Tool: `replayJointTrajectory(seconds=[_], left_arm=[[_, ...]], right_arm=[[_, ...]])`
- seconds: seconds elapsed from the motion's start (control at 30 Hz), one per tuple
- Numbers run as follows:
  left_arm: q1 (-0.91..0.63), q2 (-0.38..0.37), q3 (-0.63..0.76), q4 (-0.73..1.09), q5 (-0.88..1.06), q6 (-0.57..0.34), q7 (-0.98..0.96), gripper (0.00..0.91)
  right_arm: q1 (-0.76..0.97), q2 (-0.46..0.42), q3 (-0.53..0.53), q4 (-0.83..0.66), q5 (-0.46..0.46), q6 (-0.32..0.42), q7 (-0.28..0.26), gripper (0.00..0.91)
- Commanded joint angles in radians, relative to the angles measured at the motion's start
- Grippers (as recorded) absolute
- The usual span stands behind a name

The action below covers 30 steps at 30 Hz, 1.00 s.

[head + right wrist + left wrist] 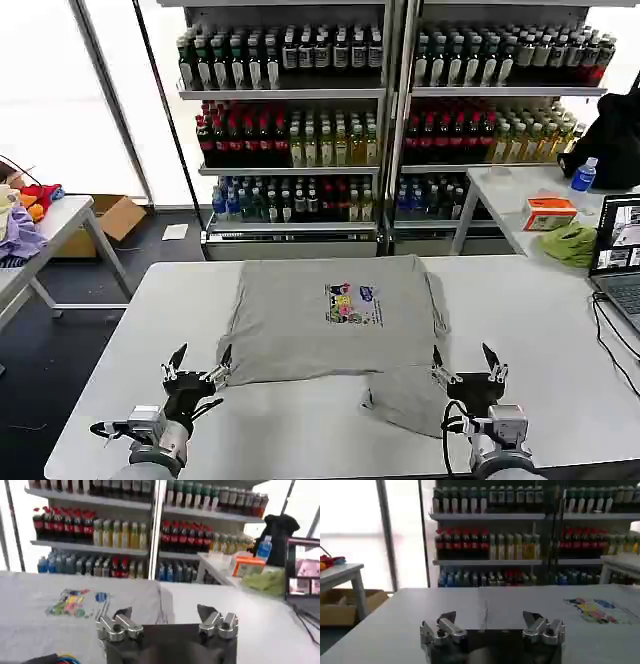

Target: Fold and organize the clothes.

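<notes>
We see the grey T-shirt (330, 320) spread mid-table (560, 330), a sleeve reaching toward the near edge; our left gripper (199, 364) and right gripper (464, 364) hover there, fingers spread, pinching nothing.

The head camera looks forward and down at the counter (560, 330) from above, with both hands at the near edge. Each wrist camera sits low behind its own hand and looks level across the counter. All three views share the T-shirt (330, 315) and the bottle shelves (300, 130) behind.
</notes>
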Motion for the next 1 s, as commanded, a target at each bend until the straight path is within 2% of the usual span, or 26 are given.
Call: replayJointTrajectory(seconds=[0.03,0.3,0.57,0.73,1.0], left_arm=[[-0.002,0.010,0.003,0.022,-0.005,0.006,0.001,0.907],[-0.001,0.042,0.033,0.055,-0.017,0.054,-0.007,0.907],[0.004,0.051,0.037,0.084,-0.017,0.066,-0.011,0.907],[0.004,0.047,0.046,0.090,-0.019,0.070,-0.016,0.907],[-0.007,0.045,0.051,0.114,-0.024,0.075,-0.017,0.907]], right_arm=[[-0.007,-0.003,-0.003,-0.011,-0.004,0.002,0.003,0.907],[-0.047,0.007,-0.063,0.002,0.013,-0.027,0.042,0.907],[-0.056,0.015,-0.071,0.004,0.011,-0.040,0.060,0.907],[-0.071,0.027,-0.075,-0.002,-0.009,-0.022,0.086,0.907],[-0.088,0.039,-0.099,-0.024,-0.017,-0.021,0.090,0.907]])
